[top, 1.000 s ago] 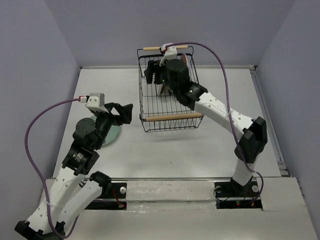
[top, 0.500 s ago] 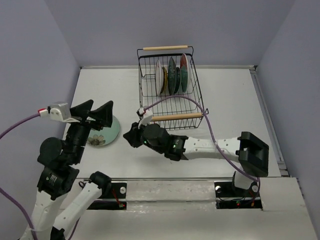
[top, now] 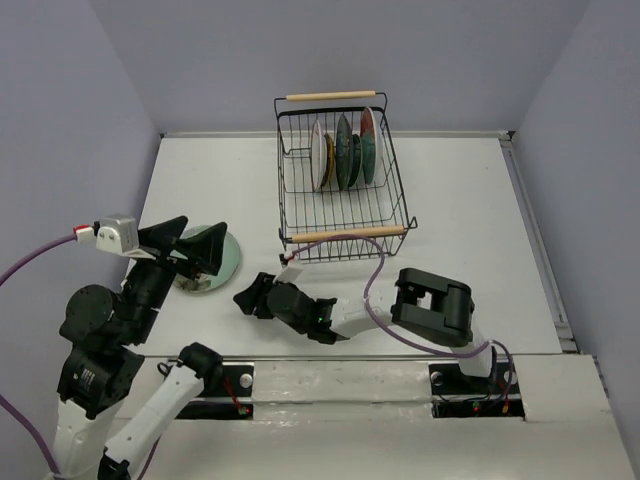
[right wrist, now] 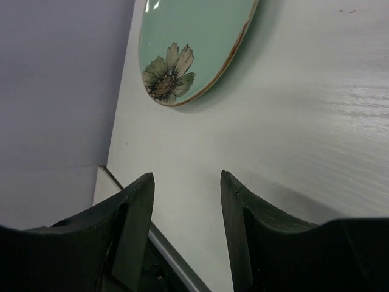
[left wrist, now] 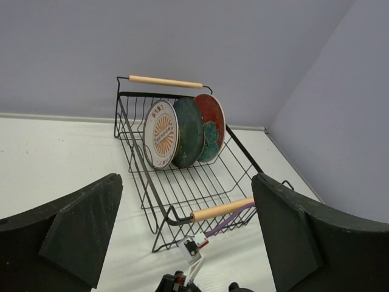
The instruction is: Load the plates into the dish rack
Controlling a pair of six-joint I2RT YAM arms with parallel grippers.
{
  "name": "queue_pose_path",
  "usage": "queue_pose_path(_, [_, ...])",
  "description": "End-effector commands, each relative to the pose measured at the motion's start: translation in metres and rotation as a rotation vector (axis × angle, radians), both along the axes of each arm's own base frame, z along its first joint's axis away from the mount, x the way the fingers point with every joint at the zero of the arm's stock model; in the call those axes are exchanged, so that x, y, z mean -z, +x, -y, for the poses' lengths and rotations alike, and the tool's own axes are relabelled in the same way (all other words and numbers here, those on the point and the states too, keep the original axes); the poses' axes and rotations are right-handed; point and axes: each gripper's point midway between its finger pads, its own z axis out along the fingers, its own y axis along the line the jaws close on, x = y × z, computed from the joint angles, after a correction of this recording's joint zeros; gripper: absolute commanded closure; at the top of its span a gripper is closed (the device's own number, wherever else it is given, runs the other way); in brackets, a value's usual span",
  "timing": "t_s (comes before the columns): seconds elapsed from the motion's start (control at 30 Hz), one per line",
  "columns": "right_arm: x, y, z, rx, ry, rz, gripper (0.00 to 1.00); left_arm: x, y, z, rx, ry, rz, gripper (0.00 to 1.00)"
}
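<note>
The black wire dish rack point(top: 345, 215) stands at the back centre. Several plates stand upright in it: white with orange centre point(top: 316, 155), amber-yellow point(top: 328, 160), dark teal point(top: 345, 150) and red point(top: 368, 142). The left wrist view shows the rack point(left wrist: 182, 207) with the white point(left wrist: 160, 134), teal point(left wrist: 188, 131) and red point(left wrist: 213, 115) plates. The pale mint green plate point(top: 226, 256) lies flat at the left, with its flower in the right wrist view point(right wrist: 188, 36). My left gripper point(top: 196, 243) hangs open and empty above it. My right gripper point(top: 250, 298) is open and empty, low on the table, just right of that plate.
The right arm lies folded low along the table's near edge, its elbow point(top: 432, 308) raised and its purple cable point(top: 375, 262) trailing past the rack's near wooden handle point(top: 348, 233). Side walls bound the table. The table's near edge shows in the right wrist view point(right wrist: 170, 258).
My right arm came out of the rack, leaving the plates standing, and swung down to the table's front left. My left arm rose and shifted slightly left, still partly covering the mint plate.
</note>
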Motion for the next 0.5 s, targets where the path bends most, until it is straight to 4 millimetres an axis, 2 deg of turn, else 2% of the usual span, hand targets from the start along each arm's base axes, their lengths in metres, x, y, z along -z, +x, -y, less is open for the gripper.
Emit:
queue_pose_path(0.0, [-0.037, 0.022, -0.019, 0.133, 0.214, -0.034, 0.47, -0.001, -0.009, 0.003, 0.037, 0.025, 0.033, 0.01])
queue_pose_path(0.07, [-0.033, 0.031, -0.021, 0.167, 0.231, -0.051, 0.46, 0.005, -0.008, 0.003, 0.037, 0.03, 0.025, 0.01])
queue_pose_path(0.17, [-0.013, 0.054, -0.021, 0.214, 0.213, -0.071, 0.46, 0.009, -0.01, 0.004, 0.05, 0.032, 0.027, 0.01])
queue_pose_path(0.27, [-0.013, 0.07, -0.021, 0.236, 0.242, -0.072, 0.47, 0.015, -0.011, 0.009, 0.074, 0.034, 0.02, 0.01])
queue_pose_path(0.37, [-0.008, 0.077, -0.032, 0.223, 0.22, -0.061, 0.47, 0.018, -0.012, 0.012, 0.092, 0.033, 0.013, 0.01])
queue_pose_path(0.4, [0.002, 0.083, -0.032, 0.224, 0.204, -0.075, 0.47, 0.019, -0.012, 0.013, 0.096, 0.035, 0.011, 0.01])
queue_pose_path(0.47, [-0.002, 0.091, -0.037, 0.225, 0.223, -0.075, 0.47, 0.019, -0.013, 0.014, 0.105, 0.033, 0.015, 0.01])
